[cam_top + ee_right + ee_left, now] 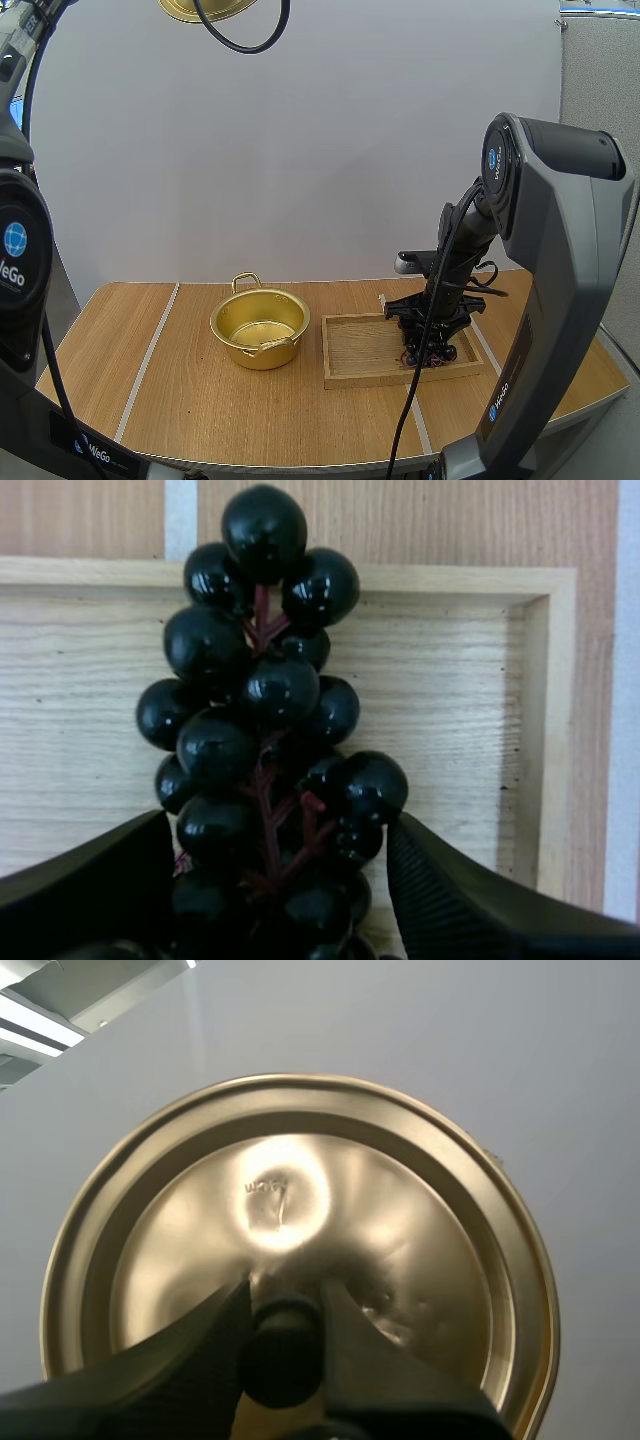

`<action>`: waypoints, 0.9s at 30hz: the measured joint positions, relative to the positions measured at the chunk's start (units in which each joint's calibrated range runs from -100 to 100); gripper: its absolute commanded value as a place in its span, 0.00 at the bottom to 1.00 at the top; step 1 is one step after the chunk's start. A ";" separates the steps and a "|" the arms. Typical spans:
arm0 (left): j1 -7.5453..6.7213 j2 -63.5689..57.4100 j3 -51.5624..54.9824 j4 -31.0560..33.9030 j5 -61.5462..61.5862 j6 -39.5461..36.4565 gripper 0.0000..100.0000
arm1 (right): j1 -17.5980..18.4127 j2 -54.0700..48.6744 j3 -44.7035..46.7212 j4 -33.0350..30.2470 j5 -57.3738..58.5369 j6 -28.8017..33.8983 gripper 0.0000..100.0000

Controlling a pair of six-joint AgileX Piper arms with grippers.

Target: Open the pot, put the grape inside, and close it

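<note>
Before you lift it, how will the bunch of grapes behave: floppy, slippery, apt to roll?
The bunch of grapes probably flexes a little, since thin red stems join its berries. The berries shine, so likely slippery. Long and lumpy on the wooden tray, it should hardly roll.

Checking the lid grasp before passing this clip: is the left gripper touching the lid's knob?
Touching. The left wrist view shows the left gripper pinching the black knob of the lid between its fingers, no gap.
</note>
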 measured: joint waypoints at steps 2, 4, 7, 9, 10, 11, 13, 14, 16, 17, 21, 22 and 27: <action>0.00 0.00 0.00 0.00 0.00 0.00 0.00 | 0.00 0.86 -0.10 0.00 -0.37 -0.31 1.00; 0.00 0.00 0.00 0.00 0.00 0.00 0.00 | 0.00 1.78 -0.10 0.10 -0.76 -0.46 1.00; 0.00 0.00 0.00 0.00 0.00 0.00 0.00 | 0.00 1.94 -0.10 0.26 -0.92 -0.46 1.00; 0.00 0.00 0.00 0.00 0.00 0.00 0.00 | 0.00 1.94 -0.10 0.48 -0.92 -0.46 1.00; 0.00 0.00 0.00 0.00 0.00 0.00 0.00 | 0.00 1.94 -0.10 0.48 -0.92 -0.46 1.00; 0.00 0.00 0.00 0.00 0.00 0.00 0.00 | 0.00 1.94 -0.10 0.48 -0.92 -0.46 1.00; 0.00 0.00 0.00 0.00 0.00 0.00 0.00 | 0.00 1.94 -0.10 0.48 -0.92 -0.46 1.00; 0.00 0.00 0.00 0.00 0.00 0.00 0.00 | 0.00 1.94 -0.10 0.48 -0.92 -0.46 1.00; 0.00 0.00 0.00 0.00 0.00 0.00 0.00 | 0.00 1.94 -0.10 0.48 -1.11 -0.46 1.00; 0.00 0.00 0.00 0.00 0.00 0.00 0.00 | 0.00 1.94 -0.10 0.48 -1.12 -0.46 1.00; 0.00 0.00 0.00 0.00 0.00 0.00 0.00 | 0.00 1.94 -0.10 0.48 -2.40 -0.48 0.14; 0.00 0.00 0.00 0.00 0.00 0.00 0.00 | 0.00 1.94 -0.10 0.48 -2.56 -0.48 0.00; 0.00 0.00 0.00 0.00 0.00 0.00 0.00 | 0.00 1.94 -0.10 0.64 -2.80 -0.58 0.00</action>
